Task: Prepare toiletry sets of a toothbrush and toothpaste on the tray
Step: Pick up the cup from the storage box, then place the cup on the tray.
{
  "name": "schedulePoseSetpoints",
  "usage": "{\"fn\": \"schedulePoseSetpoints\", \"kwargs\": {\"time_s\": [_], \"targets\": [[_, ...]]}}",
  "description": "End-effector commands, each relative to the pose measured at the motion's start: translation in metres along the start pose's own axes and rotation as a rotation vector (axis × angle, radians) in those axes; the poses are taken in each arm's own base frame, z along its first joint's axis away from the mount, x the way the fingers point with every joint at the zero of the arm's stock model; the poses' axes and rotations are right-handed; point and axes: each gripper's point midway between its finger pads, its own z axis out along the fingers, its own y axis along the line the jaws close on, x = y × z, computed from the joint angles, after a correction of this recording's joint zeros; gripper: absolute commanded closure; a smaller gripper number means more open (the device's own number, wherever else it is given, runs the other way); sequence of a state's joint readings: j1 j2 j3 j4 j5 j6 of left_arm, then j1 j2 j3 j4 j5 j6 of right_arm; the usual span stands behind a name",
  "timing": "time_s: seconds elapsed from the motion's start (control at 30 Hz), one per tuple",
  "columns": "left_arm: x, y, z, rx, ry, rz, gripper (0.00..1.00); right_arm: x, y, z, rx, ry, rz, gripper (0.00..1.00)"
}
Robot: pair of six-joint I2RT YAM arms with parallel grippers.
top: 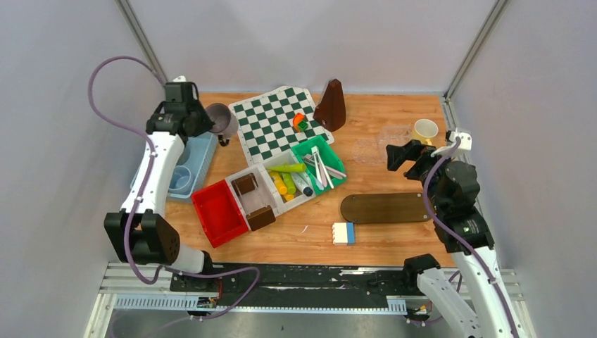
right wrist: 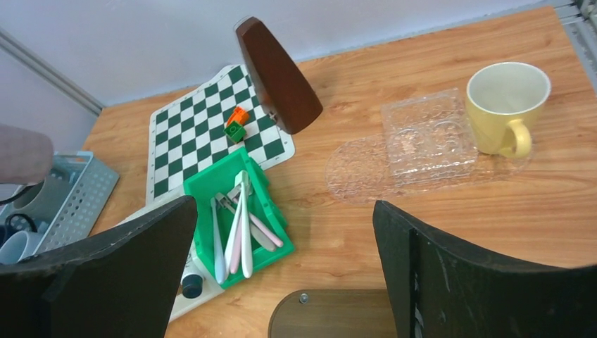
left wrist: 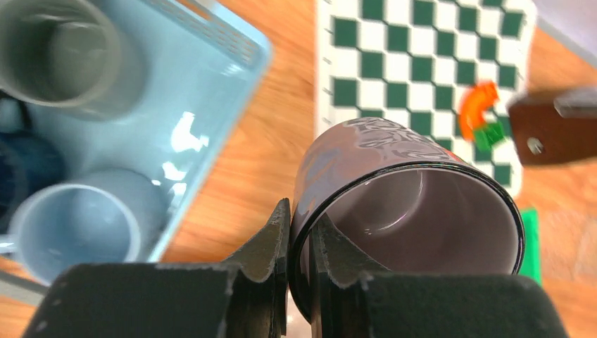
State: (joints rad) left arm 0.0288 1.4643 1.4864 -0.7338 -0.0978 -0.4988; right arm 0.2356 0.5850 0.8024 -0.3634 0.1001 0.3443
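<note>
My left gripper [left wrist: 301, 218] is shut on the rim of a grey mug [left wrist: 401, 204], one finger inside the wall and one outside. It holds the mug [top: 220, 120] tilted in the air between the light blue basket [top: 203, 156] and the chessboard. My right gripper [top: 405, 156] stands wide open and holds nothing, above the dark oval tray [top: 387, 208]. Several toothbrushes [right wrist: 239, 225] lie in a green bin [top: 320, 163]. Yellow and green tubes [top: 287, 179] lie in a white bin. A pale yellow mug [right wrist: 503, 105] stands at the back right.
The basket [left wrist: 211, 84] holds a grey-green mug [left wrist: 63, 53], a dark blue mug [left wrist: 21, 162] and a light blue mug [left wrist: 77, 225]. A chessboard [top: 271, 120], a brown pyramid [top: 331, 105], a red bin [top: 220, 211], a clear plastic shell [right wrist: 422, 141] and a blue-white block [top: 344, 233] are nearby.
</note>
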Motion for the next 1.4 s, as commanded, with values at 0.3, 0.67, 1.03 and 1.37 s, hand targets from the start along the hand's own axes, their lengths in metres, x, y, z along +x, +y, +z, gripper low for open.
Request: {"fn": "schedulePoseSetpoints", "kwargs": {"time_s": [0.3, 0.67, 1.03, 1.37], "targets": [[0.041, -0.151, -0.064, 0.362, -0.103, -0.047, 1.00, 0.011, 0.048, 0.036, -0.125, 0.252, 0.041, 0.09], [0.094, -0.221, -0.066, 0.434, -0.077, -0.015, 1.00, 0.028, 0.099, 0.053, -0.139, 0.316, -0.016, 0.12], [0.131, -0.265, -0.070, 0.469, -0.050, 0.061, 1.00, 0.038, 0.140, 0.070, -0.156, 0.296, -0.051, 0.16], [0.135, -0.280, -0.079, 0.486, -0.067, 0.099, 1.00, 0.064, 0.142, 0.100, -0.088, 0.324, -0.068, 0.23]]}}
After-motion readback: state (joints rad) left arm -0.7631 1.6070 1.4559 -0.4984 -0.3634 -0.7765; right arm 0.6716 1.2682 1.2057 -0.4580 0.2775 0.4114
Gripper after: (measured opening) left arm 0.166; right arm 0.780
